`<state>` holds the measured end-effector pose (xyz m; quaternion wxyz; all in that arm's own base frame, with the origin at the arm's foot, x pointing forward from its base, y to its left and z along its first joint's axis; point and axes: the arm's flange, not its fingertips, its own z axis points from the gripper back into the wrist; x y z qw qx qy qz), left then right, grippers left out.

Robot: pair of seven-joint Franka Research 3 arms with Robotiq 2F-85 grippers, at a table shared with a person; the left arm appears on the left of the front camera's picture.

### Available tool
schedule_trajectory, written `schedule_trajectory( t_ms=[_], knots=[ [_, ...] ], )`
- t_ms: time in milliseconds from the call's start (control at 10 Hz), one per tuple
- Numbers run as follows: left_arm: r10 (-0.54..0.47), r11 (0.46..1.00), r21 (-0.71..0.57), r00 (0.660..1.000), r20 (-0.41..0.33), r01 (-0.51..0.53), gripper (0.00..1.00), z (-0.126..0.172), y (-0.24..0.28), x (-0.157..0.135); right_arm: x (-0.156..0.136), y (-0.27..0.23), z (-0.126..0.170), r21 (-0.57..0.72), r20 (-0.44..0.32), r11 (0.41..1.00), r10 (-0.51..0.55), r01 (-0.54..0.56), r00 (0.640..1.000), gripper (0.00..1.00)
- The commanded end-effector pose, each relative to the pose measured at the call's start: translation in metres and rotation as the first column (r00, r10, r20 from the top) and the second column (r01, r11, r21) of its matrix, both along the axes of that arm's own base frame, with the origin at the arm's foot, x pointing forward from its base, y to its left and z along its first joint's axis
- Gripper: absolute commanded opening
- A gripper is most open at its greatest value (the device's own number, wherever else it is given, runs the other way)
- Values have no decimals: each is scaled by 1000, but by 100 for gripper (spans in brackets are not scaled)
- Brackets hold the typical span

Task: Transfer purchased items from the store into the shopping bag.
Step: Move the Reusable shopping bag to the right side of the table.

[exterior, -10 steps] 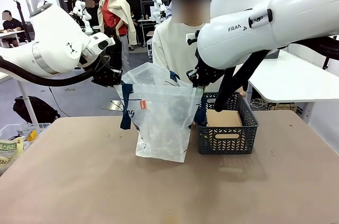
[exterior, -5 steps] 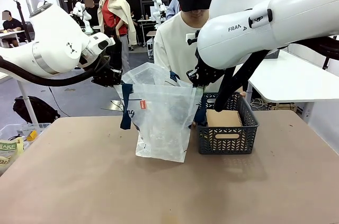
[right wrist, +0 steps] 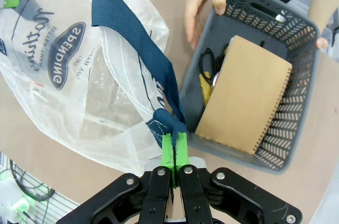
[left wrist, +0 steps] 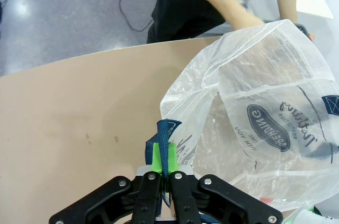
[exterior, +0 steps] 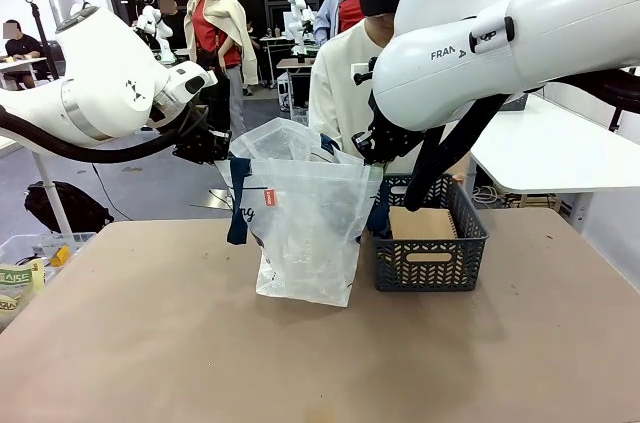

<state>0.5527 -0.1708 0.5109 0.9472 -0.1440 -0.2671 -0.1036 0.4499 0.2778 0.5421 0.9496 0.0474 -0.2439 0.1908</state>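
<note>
Right wrist view: both my jaws pinch the navy straps (right wrist: 143,49) of the shopping bag (exterior: 305,233), holding it upright on the table (exterior: 150,343) beside the basket (exterior: 430,268); if the person's hand (right wrist: 204,1) drops the brown notebook (right wrist: 246,97) in hard, thin webbing may slip out and the mouth collapses.

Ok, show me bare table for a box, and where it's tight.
Free: the table in front of the shopping bag and basket, and left of the bag. Tight: between them, under the right gripper.
</note>
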Motion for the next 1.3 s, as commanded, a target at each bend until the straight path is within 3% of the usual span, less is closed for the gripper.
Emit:
schedule_trajectory(
  t_ms=[0, 1200],
  knots=[
    [1, 1000, 8, 1000, 9, -1, 0, 2, 3, 4, -1, -4, -2, 6, 8, 1000, -7, 7, 1000, 0],
    [1, 1000, 8, 1000, 9, -1, 0, 2, 3, 4, -1, -4, -2, 6, 8, 1000, -7, 7, 1000, 0]
  ],
)
